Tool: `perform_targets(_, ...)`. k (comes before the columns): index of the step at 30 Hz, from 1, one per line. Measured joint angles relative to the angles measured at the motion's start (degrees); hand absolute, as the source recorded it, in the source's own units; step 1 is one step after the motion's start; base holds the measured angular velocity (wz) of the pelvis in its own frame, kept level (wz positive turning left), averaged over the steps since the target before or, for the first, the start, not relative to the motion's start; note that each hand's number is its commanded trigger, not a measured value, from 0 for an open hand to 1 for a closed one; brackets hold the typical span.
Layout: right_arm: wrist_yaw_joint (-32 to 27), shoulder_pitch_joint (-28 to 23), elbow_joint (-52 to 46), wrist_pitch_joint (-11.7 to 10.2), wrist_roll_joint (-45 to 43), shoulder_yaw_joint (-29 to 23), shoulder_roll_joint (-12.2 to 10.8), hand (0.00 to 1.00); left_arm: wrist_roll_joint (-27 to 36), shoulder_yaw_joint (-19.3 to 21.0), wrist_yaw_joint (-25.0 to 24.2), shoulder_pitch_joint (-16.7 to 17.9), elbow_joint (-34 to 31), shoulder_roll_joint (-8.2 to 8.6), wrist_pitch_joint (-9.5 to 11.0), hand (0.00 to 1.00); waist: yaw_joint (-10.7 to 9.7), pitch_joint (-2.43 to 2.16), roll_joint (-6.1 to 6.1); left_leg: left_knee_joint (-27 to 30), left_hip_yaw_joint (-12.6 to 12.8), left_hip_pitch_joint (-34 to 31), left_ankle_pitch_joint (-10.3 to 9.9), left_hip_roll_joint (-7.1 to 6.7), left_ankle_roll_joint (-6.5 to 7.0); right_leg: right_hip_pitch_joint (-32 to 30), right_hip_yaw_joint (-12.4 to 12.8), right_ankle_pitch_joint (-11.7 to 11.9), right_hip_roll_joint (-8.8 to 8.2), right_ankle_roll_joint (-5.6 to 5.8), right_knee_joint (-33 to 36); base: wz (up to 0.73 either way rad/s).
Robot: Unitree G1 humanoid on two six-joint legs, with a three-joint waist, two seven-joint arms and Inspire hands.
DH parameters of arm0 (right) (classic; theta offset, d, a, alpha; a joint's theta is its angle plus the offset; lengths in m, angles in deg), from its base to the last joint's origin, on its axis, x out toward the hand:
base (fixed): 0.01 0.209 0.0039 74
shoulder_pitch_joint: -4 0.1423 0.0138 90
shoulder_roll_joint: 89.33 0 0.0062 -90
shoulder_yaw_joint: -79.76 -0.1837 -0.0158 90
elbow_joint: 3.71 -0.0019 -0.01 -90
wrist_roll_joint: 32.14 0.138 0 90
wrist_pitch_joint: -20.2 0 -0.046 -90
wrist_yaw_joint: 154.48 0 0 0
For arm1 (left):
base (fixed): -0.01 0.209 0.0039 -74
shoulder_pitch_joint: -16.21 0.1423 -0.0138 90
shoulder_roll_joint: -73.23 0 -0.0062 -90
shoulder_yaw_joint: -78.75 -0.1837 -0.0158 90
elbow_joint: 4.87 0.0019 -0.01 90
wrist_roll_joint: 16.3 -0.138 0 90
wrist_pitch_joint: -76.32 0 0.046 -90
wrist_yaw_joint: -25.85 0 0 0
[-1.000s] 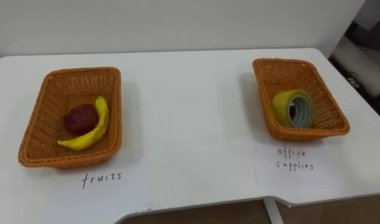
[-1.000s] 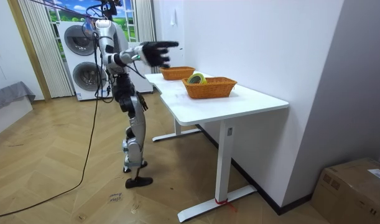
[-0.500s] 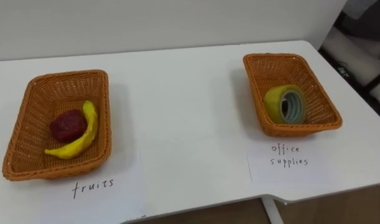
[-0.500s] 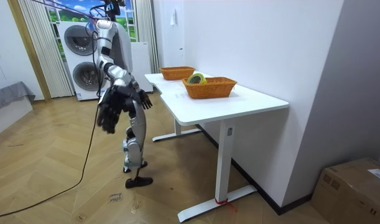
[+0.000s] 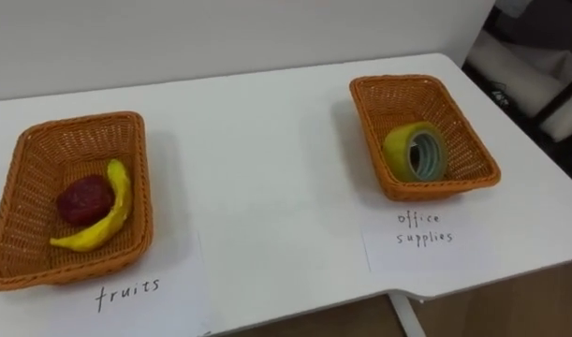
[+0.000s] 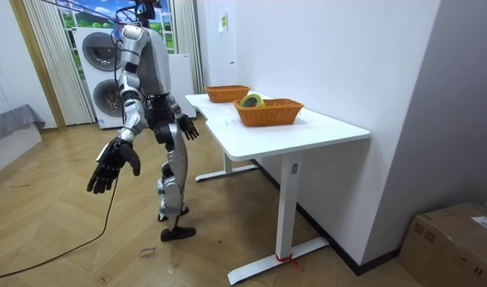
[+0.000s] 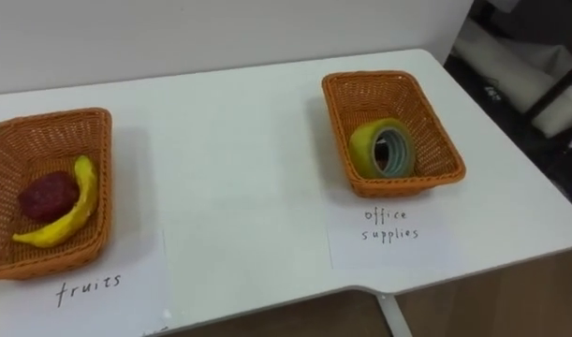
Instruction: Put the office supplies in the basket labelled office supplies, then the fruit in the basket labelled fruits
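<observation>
Looking down at the white table (image 5: 257,168), I'd say the sorting is done, since nothing loose lies on it. The fruit basket (image 5: 80,136) sits at 9 o'clock. In it is a banana (image 5: 115,208), long axis running 7 to 1 o'clock, touching a dark red fruit (image 5: 82,199) on its 10 o'clock side. The office supplies basket (image 5: 403,94) is at 2 o'clock and holds a tape roll (image 5: 398,152) standing on edge, hole facing 4 o'clock. A paper label (image 5: 426,245) lies just in front of each basket.

The room view adds the robot, standing at the table's long edge with both arms down. Its right hand (image 6: 111,166) hangs well clear of the table, fingers spread and empty. Its left hand (image 6: 186,127) is by the hip, nearer the table edge, fingers loose, holding nothing. The tape's on the right arm's side, fruit on the left's.
</observation>
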Motion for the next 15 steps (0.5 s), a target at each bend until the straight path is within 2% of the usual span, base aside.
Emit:
perform_targets(2,4.1,1.1,5.8,0.5,0.7,1.4,-1.2,0.00,-0.1,0.0,-1.3,-0.6,1.8,0.26,-0.3,0.00,0.2,0.02,0.42,0.0,0.0,0.3,0.0,-0.02,0.01,0.1,0.1,0.0,-0.04,0.03,0.5,0.00)
perform_targets(4,7.5,2.2,9.9,1.7,1.4,2.5,-1.5,0.00,-0.3,0.0,-2.4,-0.5,2.2,0.52,-0.5,0.00,0.4,0.08,0.59,0.0,0.2,0.7,0.0,-0.04,0.00,0.3,0.4,-0.1,-0.05,0.00,0.5,-0.03)
perform_targets(8,17.8,3.6,15.5,4.3,0.0,8.9,-1.7,0.00,-0.7,0.0,-4.8,-0.3,3.3,0.60,-0.9,0.00,1.9,0.11,0.94,0.1,0.2,1.1,-0.2,-0.20,-0.34,0.2,0.7,-1.0,-0.14,-0.07,0.3,0.00)
perform_targets(10,23.1,4.1,18.5,5.4,-5.1,12.3,-1.5,0.00,-0.7,0.0,-5.0,-0.2,5.0,0.58,-0.9,0.00,2.1,0.17,1.19,0.0,0.1,1.5,-0.2,-0.18,-0.32,0.8,0.6,-1.0,-0.08,-0.08,-0.1,0.00)
perform_targets(12,29.4,4.5,20.7,7.6,-14.2,17.0,-1.4,0.00,-2.8,0.0,-4.9,0.0,6.0,0.58,-1.1,0.00,3.5,0.20,1.34,0.0,0.0,1.7,-0.1,-0.09,-0.19,1.2,0.1,-1.0,-0.01,-0.11,-0.4,0.00)
perform_targets(15,33.7,6.0,21.9,10.1,-25.2,21.5,-1.4,0.00,-4.3,-0.3,-4.3,0.3,6.2,0.59,-1.7,0.00,5.2,0.28,1.47,0.0,-0.3,1.9,-0.2,-0.10,-0.21,1.6,-0.3,-1.1,-0.08,-0.13,-0.6,0.05)
